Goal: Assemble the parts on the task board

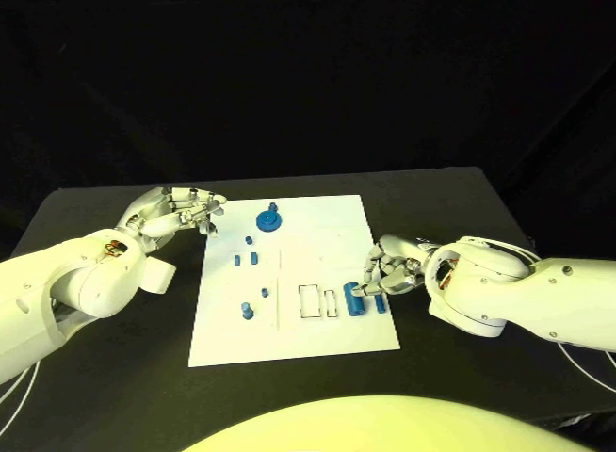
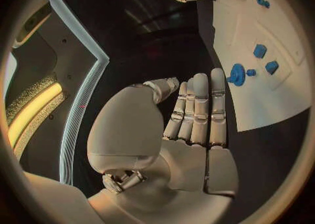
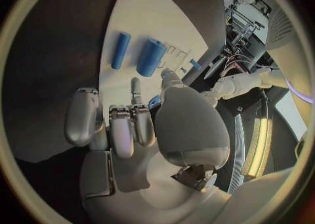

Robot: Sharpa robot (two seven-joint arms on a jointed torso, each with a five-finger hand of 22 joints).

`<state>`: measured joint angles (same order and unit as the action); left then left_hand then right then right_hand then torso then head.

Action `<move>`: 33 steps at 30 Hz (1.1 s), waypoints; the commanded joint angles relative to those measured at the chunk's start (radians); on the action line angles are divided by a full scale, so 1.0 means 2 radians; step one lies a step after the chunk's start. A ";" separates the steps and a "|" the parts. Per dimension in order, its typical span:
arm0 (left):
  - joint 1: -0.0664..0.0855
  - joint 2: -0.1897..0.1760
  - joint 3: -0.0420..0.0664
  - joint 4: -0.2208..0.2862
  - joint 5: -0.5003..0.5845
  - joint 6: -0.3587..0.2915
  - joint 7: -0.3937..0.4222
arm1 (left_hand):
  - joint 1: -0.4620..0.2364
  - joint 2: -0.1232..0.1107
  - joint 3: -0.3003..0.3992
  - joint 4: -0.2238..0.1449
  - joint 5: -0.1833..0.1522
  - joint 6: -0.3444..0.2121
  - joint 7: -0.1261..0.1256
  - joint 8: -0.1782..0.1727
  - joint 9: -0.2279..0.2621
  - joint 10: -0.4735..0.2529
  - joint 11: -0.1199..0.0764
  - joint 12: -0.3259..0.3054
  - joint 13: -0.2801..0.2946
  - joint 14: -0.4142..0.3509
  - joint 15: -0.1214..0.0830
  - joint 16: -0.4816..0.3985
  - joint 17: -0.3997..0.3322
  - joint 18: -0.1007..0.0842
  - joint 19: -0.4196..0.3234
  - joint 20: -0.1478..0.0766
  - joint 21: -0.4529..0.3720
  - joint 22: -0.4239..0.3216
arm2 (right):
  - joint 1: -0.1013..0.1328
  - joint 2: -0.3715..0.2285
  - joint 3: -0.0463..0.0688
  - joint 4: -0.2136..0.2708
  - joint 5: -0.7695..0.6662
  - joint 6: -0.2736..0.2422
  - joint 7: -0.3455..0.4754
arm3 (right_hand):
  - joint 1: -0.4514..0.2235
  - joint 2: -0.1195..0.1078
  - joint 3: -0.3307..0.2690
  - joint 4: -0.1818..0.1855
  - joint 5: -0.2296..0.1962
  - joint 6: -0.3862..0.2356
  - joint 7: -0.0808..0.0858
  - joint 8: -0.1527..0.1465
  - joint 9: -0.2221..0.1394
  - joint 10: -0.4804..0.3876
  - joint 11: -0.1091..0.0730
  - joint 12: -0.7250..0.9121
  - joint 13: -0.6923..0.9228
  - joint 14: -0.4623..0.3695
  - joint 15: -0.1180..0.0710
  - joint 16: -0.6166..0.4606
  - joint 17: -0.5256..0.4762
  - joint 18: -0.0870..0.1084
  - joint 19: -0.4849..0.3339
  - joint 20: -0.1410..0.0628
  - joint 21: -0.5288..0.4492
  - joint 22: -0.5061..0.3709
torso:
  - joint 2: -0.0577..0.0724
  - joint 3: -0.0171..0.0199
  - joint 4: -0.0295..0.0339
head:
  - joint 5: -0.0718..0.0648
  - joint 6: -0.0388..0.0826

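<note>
Parts (image 1: pixel 353 298) lie beside the right hand (image 1: pixel 394 268), fingers curled; left hand (image 1: pixel 179 212) fingers together.

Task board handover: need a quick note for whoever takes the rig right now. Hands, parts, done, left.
Left robot hand: open, fingers together, at the task board's far left corner, holding nothing.
Right robot hand: at the board's right edge, fingers curled beside the two blue cylinders; a bit of blue shows at its fingertips in the right wrist view, hold cannot be confirmed.
Parts: blue gear at the far end, small blue pieces on the left half.
Done: unclear.
Left: outlined slots look unfilled.
</note>
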<state>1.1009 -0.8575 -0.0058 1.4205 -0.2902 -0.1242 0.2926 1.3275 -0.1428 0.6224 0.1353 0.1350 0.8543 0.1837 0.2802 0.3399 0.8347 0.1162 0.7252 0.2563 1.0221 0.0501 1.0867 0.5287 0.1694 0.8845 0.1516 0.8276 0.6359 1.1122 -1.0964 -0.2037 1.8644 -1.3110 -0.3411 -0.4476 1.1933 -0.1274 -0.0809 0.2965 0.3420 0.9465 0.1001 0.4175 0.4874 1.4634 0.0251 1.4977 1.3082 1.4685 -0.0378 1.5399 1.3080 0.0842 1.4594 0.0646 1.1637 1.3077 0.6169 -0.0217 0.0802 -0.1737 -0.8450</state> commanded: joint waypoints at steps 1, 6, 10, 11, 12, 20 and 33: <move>0.000 0.000 0.000 0.001 0.003 0.008 0.008 | -0.001 0.001 0.000 0.003 0.001 -0.002 -0.002 -0.001 -0.001 0.001 0.000 -0.002 -0.001 0.001 0.000 -0.002 -0.001 0.007 0.005 0.000 -0.003 0.000 | -0.001 0.004 0.000 -0.001 -0.014 0.026 -0.013 | -0.009 0.001 -0.007 0.000 0.002 0.002 -0.002 0.003 0.002 0.004 -0.002 0.000 0.051 0.041 -0.003 0.002 0.082 -0.008 0.003 -0.001 0.002 0.085 | 0.000 0.0004 0.0000 | 0.000 -0.001; 0.000 -0.001 0.000 0.001 0.003 0.009 0.008 | -0.001 0.000 0.000 0.002 0.001 -0.002 -0.002 -0.001 -0.001 0.001 -0.001 -0.002 -0.001 0.001 0.000 -0.002 -0.001 0.007 0.005 0.000 -0.003 -0.001 | -0.003 0.009 0.000 -0.005 -0.017 0.038 -0.020 | -0.015 0.002 -0.012 0.000 0.002 0.006 -0.004 0.008 0.004 0.005 -0.003 0.001 0.053 0.042 -0.004 0.003 0.085 -0.008 0.004 -0.002 0.005 0.086 | 0.000 0.0005 -0.0001 | 0.000 -0.002; 0.000 -0.001 0.000 0.001 0.003 0.009 0.008 | -0.001 0.000 0.000 0.002 0.001 -0.002 -0.002 -0.001 -0.001 0.001 -0.001 -0.002 -0.001 0.001 0.000 -0.002 -0.001 0.007 0.005 0.000 -0.003 -0.001 | -0.004 0.013 0.000 -0.008 -0.020 0.044 -0.026 | -0.017 0.001 -0.015 0.000 0.002 0.007 -0.005 0.010 0.005 0.005 -0.004 0.000 0.053 0.042 -0.005 0.003 0.085 -0.008 0.004 -0.002 0.007 0.086 | 0.001 0.0007 -0.0009 | 0.001 -0.002; 0.000 -0.001 0.000 0.001 0.003 0.009 0.008 | -0.001 0.000 0.000 0.002 0.001 -0.002 -0.002 -0.001 -0.001 0.001 -0.001 -0.002 -0.001 0.001 0.000 -0.002 -0.001 0.007 0.005 0.000 -0.003 -0.001 | -0.005 0.014 0.000 -0.008 -0.022 0.047 -0.028 | -0.019 0.000 -0.016 0.000 0.002 0.008 -0.005 0.011 0.006 0.005 -0.005 0.000 0.054 0.042 -0.005 0.003 0.085 -0.008 0.004 -0.002 0.006 0.086 | 0.001 0.0008 -0.0010 | 0.001 -0.003; 0.000 -0.001 0.000 0.001 0.003 0.009 0.007 | -0.001 0.000 -0.001 0.003 0.001 -0.003 -0.002 -0.001 -0.001 0.001 0.000 -0.002 -0.001 0.001 0.000 -0.002 -0.001 0.007 0.005 0.000 -0.003 -0.001 | -0.005 0.016 0.000 -0.009 -0.025 0.050 -0.031 | -0.021 -0.001 -0.019 0.000 0.002 0.009 -0.006 0.013 0.006 0.004 -0.005 -0.001 0.053 0.042 -0.006 0.003 0.085 -0.008 0.004 -0.003 0.006 0.086 | 0.001 0.0011 -0.0007 | 0.002 -0.003; 0.000 -0.002 0.000 0.001 0.003 0.014 0.003 | -0.001 0.000 -0.001 0.003 0.001 -0.003 -0.002 -0.001 -0.001 0.001 0.000 -0.002 -0.001 0.001 0.000 -0.003 -0.001 0.007 0.005 0.000 -0.004 -0.001 | -0.013 0.034 0.000 -0.018 -0.038 0.059 -0.044 | -0.042 -0.004 -0.027 0.001 0.004 0.022 -0.013 0.032 0.015 0.004 -0.011 -0.003 0.053 0.042 -0.011 0.003 0.087 -0.009 0.006 -0.007 0.013 0.088 | 0.002 0.0011 -0.0001 | 0.002 -0.005; 0.000 -0.003 0.000 0.001 0.002 0.015 -0.001 | -0.001 0.001 -0.001 0.004 0.001 -0.002 -0.002 -0.001 -0.001 0.001 0.000 -0.002 -0.001 0.000 0.000 -0.003 -0.001 0.007 0.005 0.000 -0.004 -0.001 | -0.026 0.047 0.000 -0.031 -0.033 0.045 -0.049 | -0.026 0.005 -0.019 -0.001 0.003 0.018 -0.015 0.038 0.018 0.003 -0.013 -0.006 0.052 0.042 -0.013 0.003 0.087 -0.009 0.006 -0.009 0.012 0.088 | 0.000 0.0000 -0.0002 | -0.001 -0.007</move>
<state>1.1007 -0.8654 -0.0058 1.4203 -0.2900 -0.1110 0.2891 1.3275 -0.1428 0.6196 0.1382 0.1350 0.8543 0.1837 0.2802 0.3391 0.8347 0.1162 0.7252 0.2556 1.0221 0.0501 1.0867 0.5288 0.1694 0.8845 0.1516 0.8237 0.6351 1.0682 -1.0035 -0.1994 1.8071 -1.3703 -0.2606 -0.5279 1.1321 -0.1206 -0.1245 0.2945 0.3466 0.9918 0.0697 0.4988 0.5260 1.4666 0.0070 1.4895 1.3077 1.4649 -0.0557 1.5399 1.3075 0.0844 1.4647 0.0516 1.1852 1.3073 0.6185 -0.0211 0.0795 -0.1742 -0.8604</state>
